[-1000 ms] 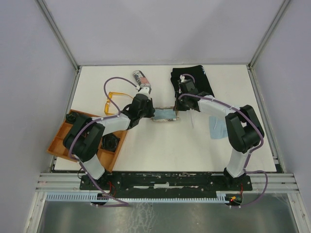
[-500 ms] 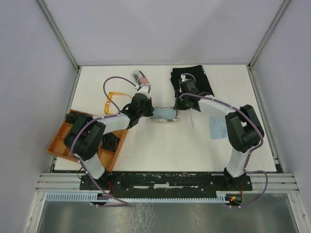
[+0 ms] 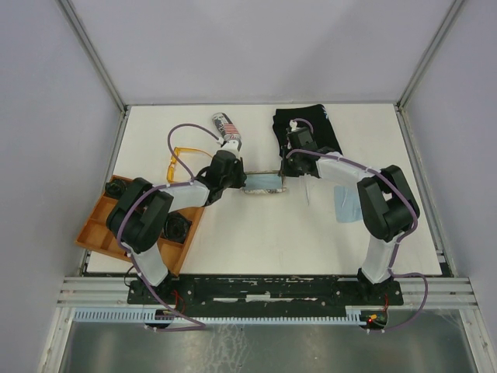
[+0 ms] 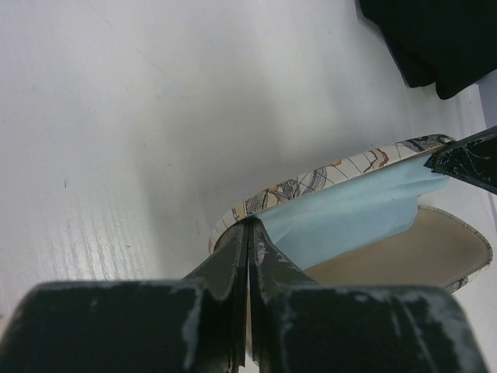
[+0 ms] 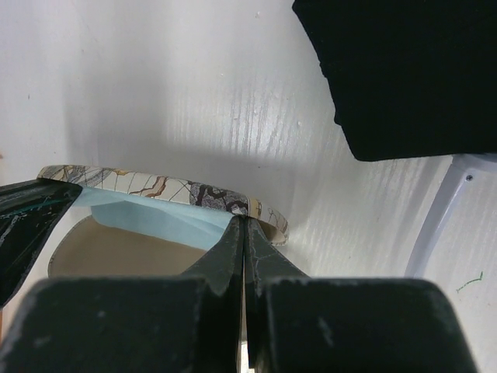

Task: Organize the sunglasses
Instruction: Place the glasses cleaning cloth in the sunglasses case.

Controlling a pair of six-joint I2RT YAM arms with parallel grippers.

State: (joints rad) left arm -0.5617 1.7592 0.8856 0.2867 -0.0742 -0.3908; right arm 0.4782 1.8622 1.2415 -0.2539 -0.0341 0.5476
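My left hand and right hand have black plastic fingers, matt and scuffed with pale grey wear. The desk is white and looks painted, finely streaked like wood grain, with a dull sheen. The glasses case has a smooth printed shell and a matt beige lining. The blue cloth across it looks soft and matt. At the upper right of the right wrist view, the black cloth is flat, matt fabric.
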